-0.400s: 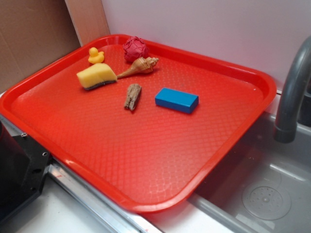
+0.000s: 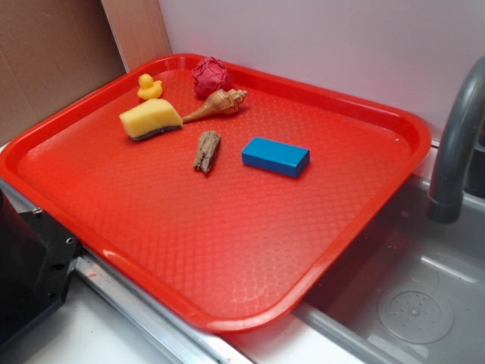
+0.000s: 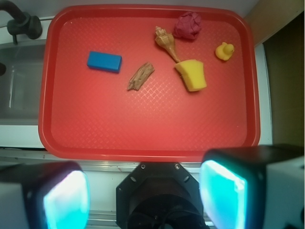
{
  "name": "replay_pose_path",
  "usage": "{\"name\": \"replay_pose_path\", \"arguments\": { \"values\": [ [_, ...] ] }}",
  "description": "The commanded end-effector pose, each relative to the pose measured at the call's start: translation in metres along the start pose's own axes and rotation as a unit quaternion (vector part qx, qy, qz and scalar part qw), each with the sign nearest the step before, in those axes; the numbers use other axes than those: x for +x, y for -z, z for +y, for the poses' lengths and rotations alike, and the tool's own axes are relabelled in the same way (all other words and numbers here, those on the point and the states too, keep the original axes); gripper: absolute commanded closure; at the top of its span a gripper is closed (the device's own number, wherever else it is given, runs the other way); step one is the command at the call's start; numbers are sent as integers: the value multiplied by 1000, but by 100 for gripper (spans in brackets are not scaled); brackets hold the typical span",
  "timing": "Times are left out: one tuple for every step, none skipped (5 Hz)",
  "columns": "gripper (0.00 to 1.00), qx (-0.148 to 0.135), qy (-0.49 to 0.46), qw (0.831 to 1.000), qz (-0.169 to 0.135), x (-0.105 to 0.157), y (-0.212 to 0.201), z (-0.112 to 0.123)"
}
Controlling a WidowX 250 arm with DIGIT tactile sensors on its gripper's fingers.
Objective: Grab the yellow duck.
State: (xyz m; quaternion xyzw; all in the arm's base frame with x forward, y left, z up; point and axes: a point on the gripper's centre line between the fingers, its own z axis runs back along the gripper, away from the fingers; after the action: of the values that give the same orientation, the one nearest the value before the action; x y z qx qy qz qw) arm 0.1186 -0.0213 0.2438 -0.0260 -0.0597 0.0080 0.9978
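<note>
The gripper (image 3: 145, 195) is seen spread apart, empty; descent should be centred on the small yellow rubber duck (image 3: 224, 51), the yellow wedge-shaped sponge (image 3: 192, 75) avoided.

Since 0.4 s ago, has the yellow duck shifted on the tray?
No. In the exterior view the yellow duck sits in the same spot near the tray's far-left corner, just behind the sponge.
</note>
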Motion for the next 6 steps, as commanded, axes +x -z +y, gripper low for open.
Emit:
{"name": "replay_pose_path", "arguments": {
  "values": [
    [0, -26, -216, 975, -34, 23, 15, 43],
    [0, -27, -293, 954, -55, 36, 28, 62],
    [0, -36, -388, 918, -73, 54, 50, 86],
    [0, -20, -438, 892, -108, 70, 74, 104],
    [0, 3, -469, 874, -126, 88, 98, 123],
    [0, 17, -501, 853, -144, 105, 128, 147]
  ]
}}
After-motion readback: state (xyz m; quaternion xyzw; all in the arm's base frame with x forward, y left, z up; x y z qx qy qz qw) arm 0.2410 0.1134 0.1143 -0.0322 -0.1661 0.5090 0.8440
